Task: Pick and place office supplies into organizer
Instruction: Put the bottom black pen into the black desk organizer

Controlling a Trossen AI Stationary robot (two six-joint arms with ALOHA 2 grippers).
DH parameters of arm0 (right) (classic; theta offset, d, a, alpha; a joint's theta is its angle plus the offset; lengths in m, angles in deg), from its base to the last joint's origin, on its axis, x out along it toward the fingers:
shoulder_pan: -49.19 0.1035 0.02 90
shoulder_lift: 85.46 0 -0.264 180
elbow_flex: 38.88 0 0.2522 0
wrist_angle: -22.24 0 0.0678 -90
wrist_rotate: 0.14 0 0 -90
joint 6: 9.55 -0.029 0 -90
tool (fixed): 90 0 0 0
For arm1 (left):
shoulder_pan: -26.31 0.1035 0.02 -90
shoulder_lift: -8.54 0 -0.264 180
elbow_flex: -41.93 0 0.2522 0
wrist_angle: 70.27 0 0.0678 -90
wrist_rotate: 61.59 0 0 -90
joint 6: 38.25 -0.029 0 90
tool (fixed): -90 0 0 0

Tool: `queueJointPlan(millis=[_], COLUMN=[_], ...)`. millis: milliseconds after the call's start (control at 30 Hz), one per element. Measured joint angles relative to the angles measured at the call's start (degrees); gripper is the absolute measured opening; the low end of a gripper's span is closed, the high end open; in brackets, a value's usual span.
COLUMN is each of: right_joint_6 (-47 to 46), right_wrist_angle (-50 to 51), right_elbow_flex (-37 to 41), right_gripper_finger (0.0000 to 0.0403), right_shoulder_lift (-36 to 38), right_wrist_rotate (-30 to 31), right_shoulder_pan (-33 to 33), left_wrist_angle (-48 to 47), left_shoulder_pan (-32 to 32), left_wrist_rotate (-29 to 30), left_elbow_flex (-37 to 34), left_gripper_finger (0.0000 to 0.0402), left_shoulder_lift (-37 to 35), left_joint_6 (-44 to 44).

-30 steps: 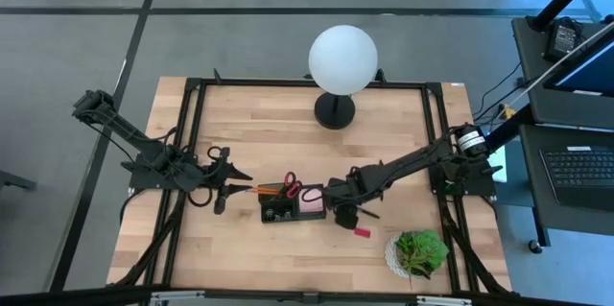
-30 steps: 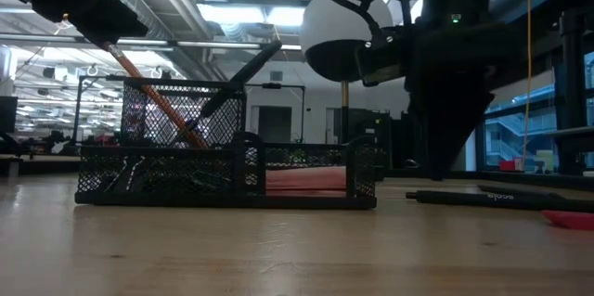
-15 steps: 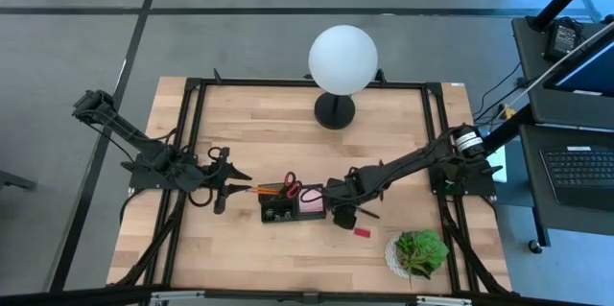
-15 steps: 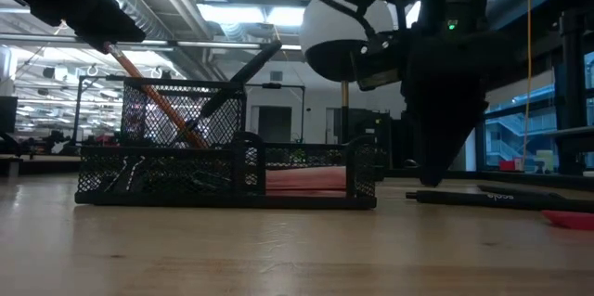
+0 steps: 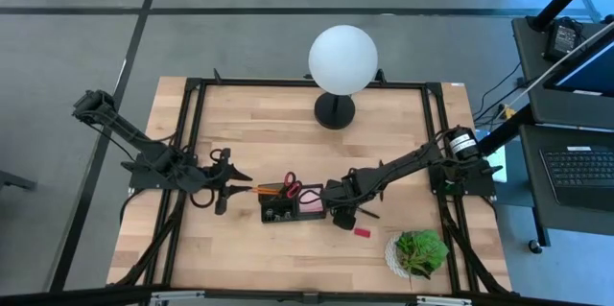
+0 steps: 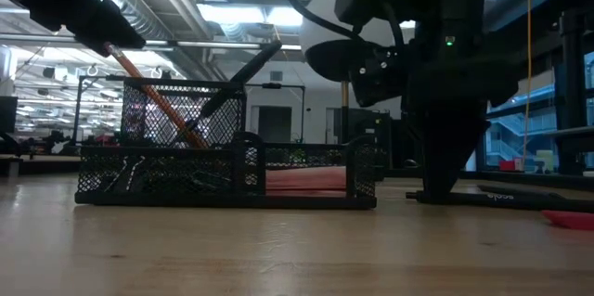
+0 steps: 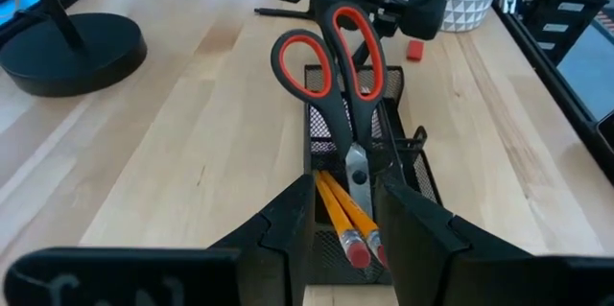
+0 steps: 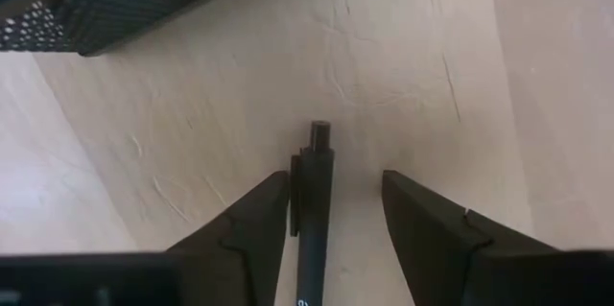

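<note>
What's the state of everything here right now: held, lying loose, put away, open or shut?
Right gripper: jaws open, down astride the black pen, not closed on it.
Black pen: lying flat on the table beside the organizer.
Left gripper: jaws part open at two orange pencils.
Orange pencils: tilted, tips in the organizer.
Scissors: closed, resting in the organizer.
Organizer: upright, partly filled.
Red eraser: loose on the table.

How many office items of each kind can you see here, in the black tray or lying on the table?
Scissors: 1
Orange pencils: 2
Black pens: 1 on the table
Pink sticky-note pad: 1
Red eraser: 1
Total: 6
</note>
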Motion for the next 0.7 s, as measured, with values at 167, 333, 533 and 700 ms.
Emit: queueJointPlan(millis=[167, 333, 533, 700], right_joint_6=[1.2, 1.7, 4.5, 4.3], right_wrist_angle=[-0.1, -0.3, -0.5, -0.5], right_elbow_flex=[0.0, 0.1, 0.1, 0.1], right_gripper_finger=[0.0145, 0.0110, 0.0063, 0.0035], right_shoulder_lift=[-0.1, -0.1, -0.1, -0.1], right_wrist_rotate=[-0.2, -0.2, -0.2, -0.2], right_shoulder_pan=[0.0, 0.0, 0.0, 0.0], left_wrist_angle=[0.0, 0.0, 0.0, 0.0], left_shoulder_pan=[0.0, 0.0, 0.0, 0.0], left_wrist_rotate=[0.0, 0.0, 0.0, 0.0], left_elbow_flex=[0.0, 0.0, 0.0, 0.0], left_gripper_finger=[0.0106, 0.0106, 0.0106, 0.0106], left_shoulder_lift=[0.3, 0.3, 0.3, 0.3], left_joint_6=[0.0, -0.1, -0.2, -0.2])
